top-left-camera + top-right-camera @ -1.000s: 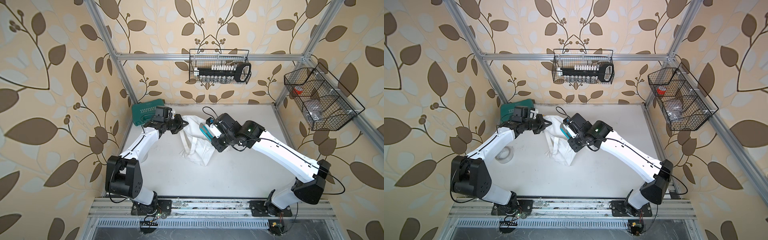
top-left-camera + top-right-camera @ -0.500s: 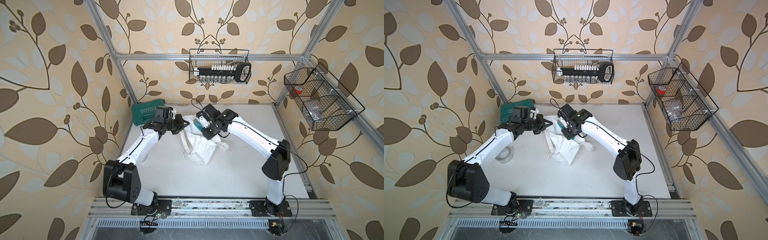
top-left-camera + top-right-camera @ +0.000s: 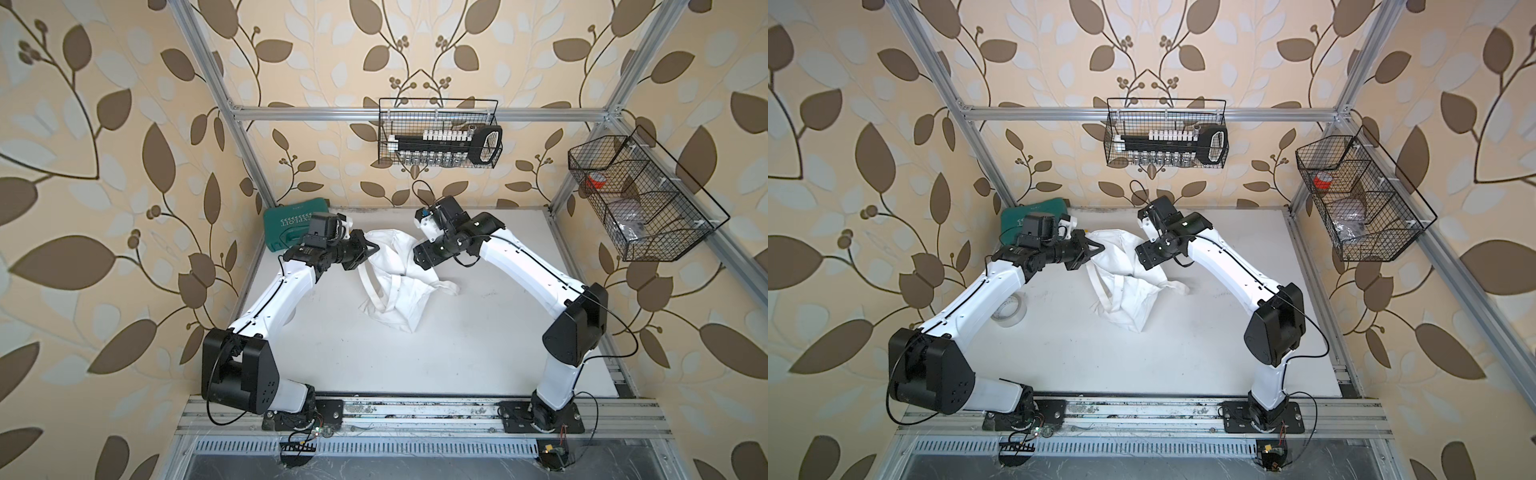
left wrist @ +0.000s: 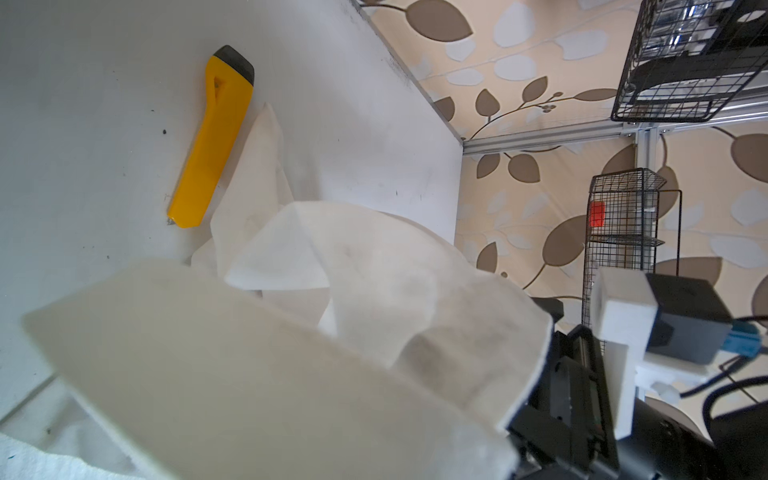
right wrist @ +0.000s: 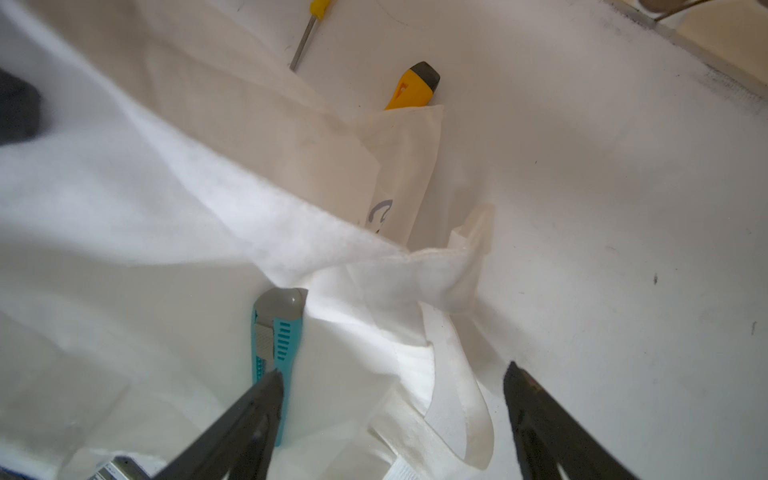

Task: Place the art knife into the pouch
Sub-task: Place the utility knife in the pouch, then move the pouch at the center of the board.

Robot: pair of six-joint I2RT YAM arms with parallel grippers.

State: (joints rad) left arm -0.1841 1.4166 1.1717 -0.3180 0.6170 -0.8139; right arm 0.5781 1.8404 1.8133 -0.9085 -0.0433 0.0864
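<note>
Right gripper (image 5: 392, 370) stands wide open with nothing between its jaws, and the teal art knife (image 5: 276, 336) lies on the white cloth in the mouth of the pouch (image 3: 399, 286), its grey end in plain view. Now watch that one finger (image 5: 257, 407): its tip sits right at the knife's body, touching or just above it, you can't tell which. Pull back along the knife and you may drag it out with you.

Over on your other side, the left gripper (image 3: 370, 249) is clamped shut on the pouch's upper edge, holding the cloth up off the table (image 3: 478, 340). That lift is what makes the pocket. Drop it carelessly and the cloth may slump and tip the knife toward the opening, since its tail looks close to the rim.

Mind the loop handle (image 5: 457, 374) too. It lies between your spread fingers, and a sideways exit could hook it and tug the whole pouch.

One more trap: a yellow knife (image 4: 212, 137) lies on the table just beside the pouch, outside it. Don't mistake it for the job's knife.
</note>
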